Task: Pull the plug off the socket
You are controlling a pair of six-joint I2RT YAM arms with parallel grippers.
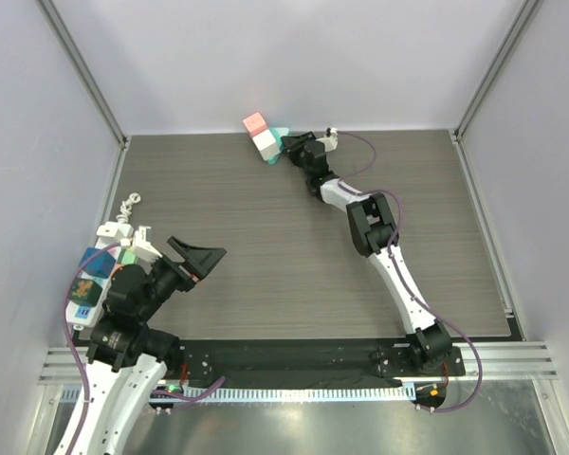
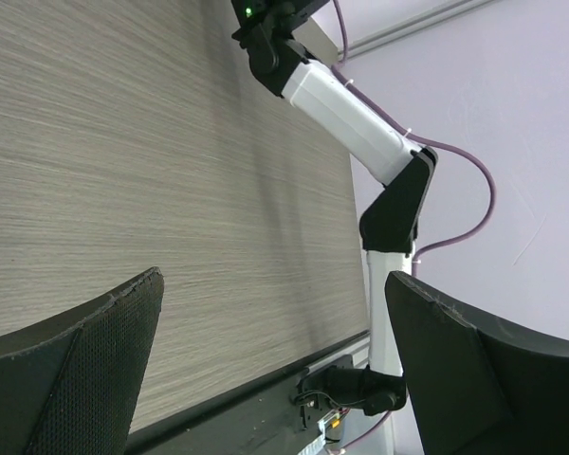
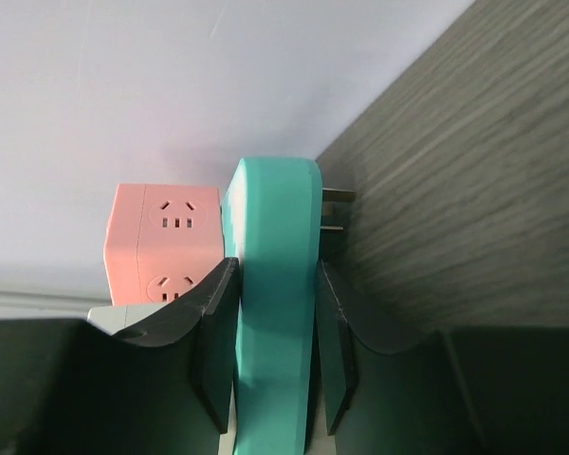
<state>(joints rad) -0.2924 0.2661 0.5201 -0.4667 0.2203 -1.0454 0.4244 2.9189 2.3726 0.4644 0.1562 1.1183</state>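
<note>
At the far edge of the tabletop (image 1: 266, 246), about midway along it, a socket cube (image 1: 259, 133) sits against the back wall. It is pink on top and white below in the overhead view. A teal plug (image 1: 281, 142) lies just beside the cube and touches its pink side. The right arm reaches the whole way across the tabletop to it, and the right gripper (image 1: 286, 150) is clamped on the plug. In the right wrist view, the teal plug (image 3: 270, 218) stands between the two dark fingers (image 3: 213, 351), which press on its flat sides, so the right gripper (image 3: 277, 273) is grasping it. Two bare metal prongs (image 3: 334, 210) stick out of the plug on the side turned away from the pink socket cube (image 3: 161, 246), whose outlet holes are visible. Whether the plug is seated in the cube cannot be told. Near the left edge, towards the near corner, the left gripper (image 1: 201, 258) hangs above the bare wood grain with its jaws spread wide, holding nothing. The left wrist view shows its fingers (image 2: 85, 370) far apart.
</note>
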